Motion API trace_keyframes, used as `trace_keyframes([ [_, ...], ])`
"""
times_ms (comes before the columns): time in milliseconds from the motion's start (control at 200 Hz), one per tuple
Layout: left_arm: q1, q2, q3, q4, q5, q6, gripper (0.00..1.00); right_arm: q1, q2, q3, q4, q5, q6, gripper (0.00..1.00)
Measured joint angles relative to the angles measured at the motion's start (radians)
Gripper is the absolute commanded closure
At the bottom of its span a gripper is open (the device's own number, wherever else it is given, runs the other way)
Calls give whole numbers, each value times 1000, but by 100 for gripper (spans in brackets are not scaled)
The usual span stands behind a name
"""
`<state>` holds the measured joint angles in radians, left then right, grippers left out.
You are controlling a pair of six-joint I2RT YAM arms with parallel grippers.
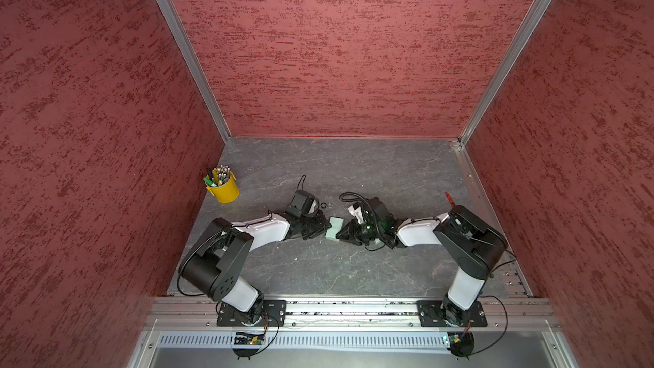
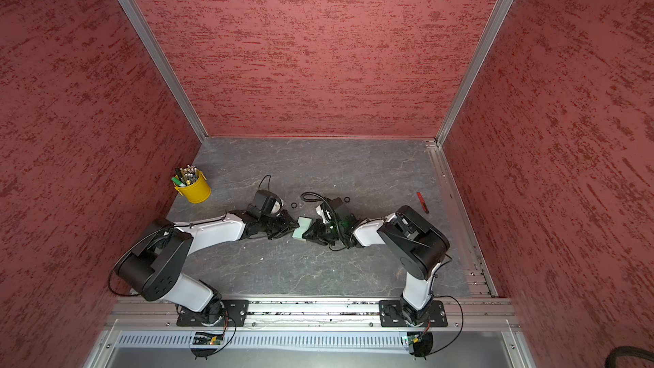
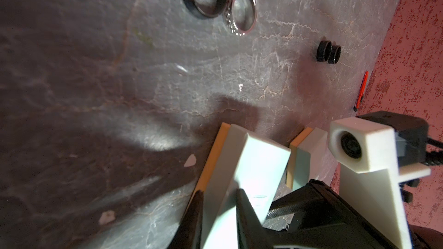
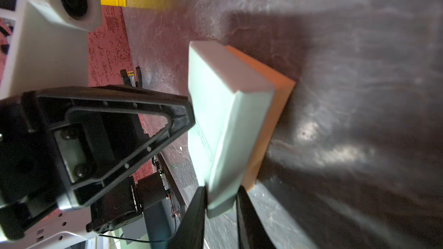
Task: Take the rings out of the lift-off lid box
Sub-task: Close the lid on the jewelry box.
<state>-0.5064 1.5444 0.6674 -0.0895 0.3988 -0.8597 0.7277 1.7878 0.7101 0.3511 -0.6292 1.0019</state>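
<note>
The two arms meet over the middle of the grey desk (image 1: 354,164) and hold the mint-green box (image 1: 334,230) between them, probably to keep it steady. The left pincer (image 3: 219,192) and the right pincer (image 4: 221,191) are each closed narrowly on a box edge. The rings already lie outside, behind the box with free room around. A black ring (image 3: 203,15) touches a silver ring (image 3: 239,32), and a black pair (image 3: 327,52) lies apart from them.

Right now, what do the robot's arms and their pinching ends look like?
The left arm and right arm have white shells between bulky black joints, with thin black cables looping alongside. The left tool and right tool each end in tapered black fingers.
</note>
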Motion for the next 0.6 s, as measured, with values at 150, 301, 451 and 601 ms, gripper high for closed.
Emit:
trace_keyframes([
  [150, -1, 0, 0, -1, -2, 1, 72, 1, -3, 28, -83, 16, -54, 55],
  [301, -3, 0, 0, -1, -5, 3, 72, 0, -27, 65, -164, 39, -97, 59],
  [451, -3, 0, 3, -6, -6, 5, 72, -1, -24, 72, -170, 38, -106, 71],
  [601, -4, 0, 8, -18, -7, 12, 72, -2, -11, 67, -157, 28, -105, 72],
])
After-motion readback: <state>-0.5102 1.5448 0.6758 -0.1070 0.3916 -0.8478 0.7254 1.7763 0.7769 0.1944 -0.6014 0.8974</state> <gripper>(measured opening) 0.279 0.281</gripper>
